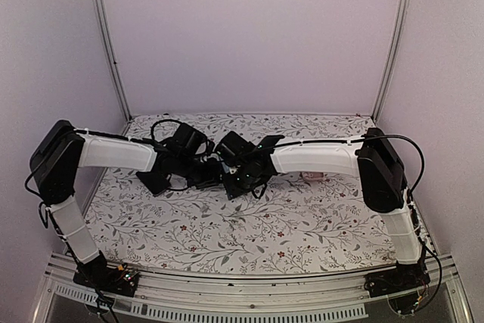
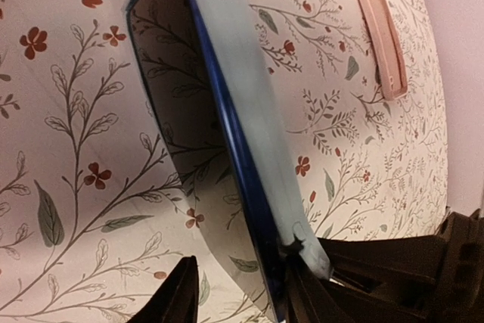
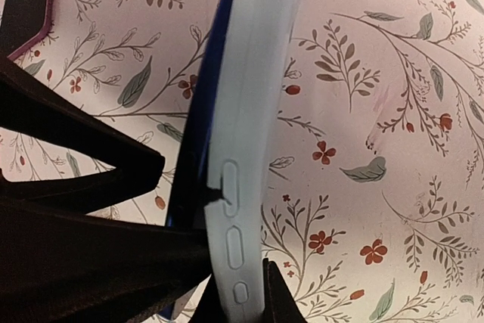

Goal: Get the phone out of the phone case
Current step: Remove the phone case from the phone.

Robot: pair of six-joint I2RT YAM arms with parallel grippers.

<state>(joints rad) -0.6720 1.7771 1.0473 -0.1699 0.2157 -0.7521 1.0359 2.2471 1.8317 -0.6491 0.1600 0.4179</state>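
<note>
The phone [image 2: 181, 96], dark-screened with a blue rim [image 3: 198, 126], sits in a pale grey-blue phone case [image 2: 242, 73] and is held on edge above the table. In the top view both grippers meet at mid-table. My right gripper [image 3: 238, 277] is shut on the phone case [image 3: 253, 111] near its side buttons. My left gripper [image 2: 238, 285] straddles the phone's end: its right finger [image 2: 310, 293] rests against the case, and its left finger [image 2: 178, 293] stands apart from the screen. A small dark notch shows where the case lip meets the rim.
A pink flat object [image 2: 382, 39] lies on the floral tablecloth [image 1: 227, 232], to the right of the grippers [image 1: 219, 170] in the top view. A dark, maroon-edged thing [image 3: 30, 5] sits at the upper left of the right wrist view. Walls enclose the table.
</note>
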